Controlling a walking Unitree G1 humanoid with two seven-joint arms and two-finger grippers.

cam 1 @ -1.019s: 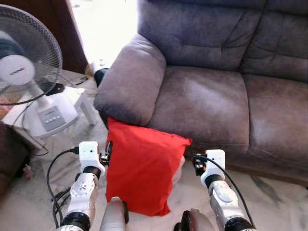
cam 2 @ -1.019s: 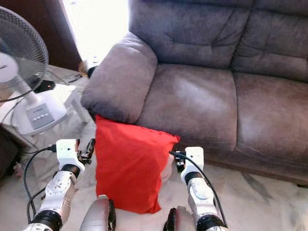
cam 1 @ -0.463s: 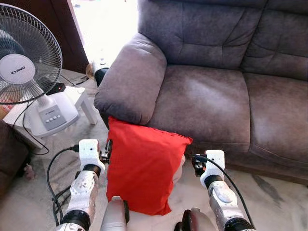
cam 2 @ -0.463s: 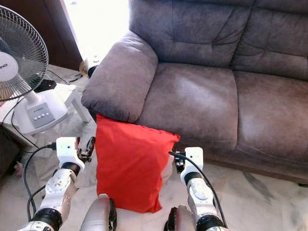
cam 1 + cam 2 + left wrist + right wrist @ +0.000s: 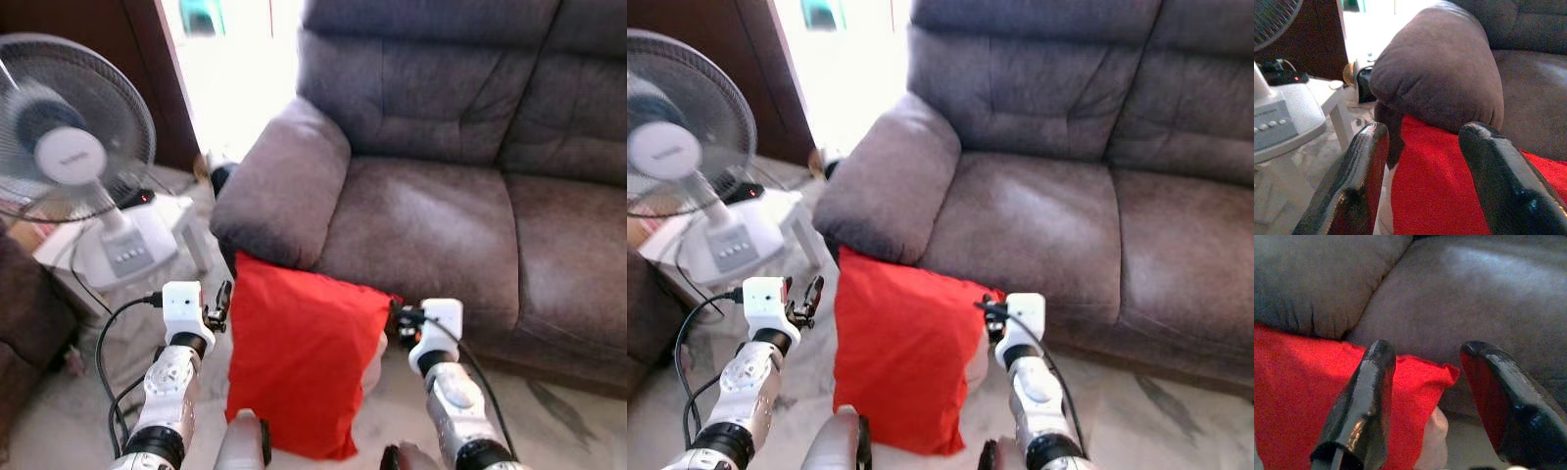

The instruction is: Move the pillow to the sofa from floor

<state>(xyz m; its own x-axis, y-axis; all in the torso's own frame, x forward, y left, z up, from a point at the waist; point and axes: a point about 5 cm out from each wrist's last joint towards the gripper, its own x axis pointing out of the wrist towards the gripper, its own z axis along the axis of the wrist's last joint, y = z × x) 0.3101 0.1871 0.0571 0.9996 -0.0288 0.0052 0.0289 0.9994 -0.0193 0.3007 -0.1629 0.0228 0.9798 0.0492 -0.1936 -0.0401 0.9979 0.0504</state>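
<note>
A red pillow (image 5: 304, 362) stands upright on the floor, leaning against the front of the grey-brown sofa (image 5: 431, 225) just under its armrest (image 5: 284, 181). My left gripper (image 5: 223, 302) is at the pillow's left upper edge, open, with its black fingers (image 5: 1359, 186) spread before the red cloth (image 5: 1449, 191). At the pillow's right upper corner sits my right gripper (image 5: 400, 318), also open. The pillow's corner (image 5: 1420, 377) lies between its fingers (image 5: 1364, 401). Both arms flank the pillow.
A standing fan (image 5: 69, 157) sits on a small white table (image 5: 171, 217) to the left, with cables (image 5: 103, 357) trailing over the marble floor. Behind it are dark wood (image 5: 157, 69) and a bright doorway. The sofa seat is bare.
The whole picture has shifted and blurred a little, so the camera has moved. Both grippers have moved a little forward and up at the pillow's two sides.
</note>
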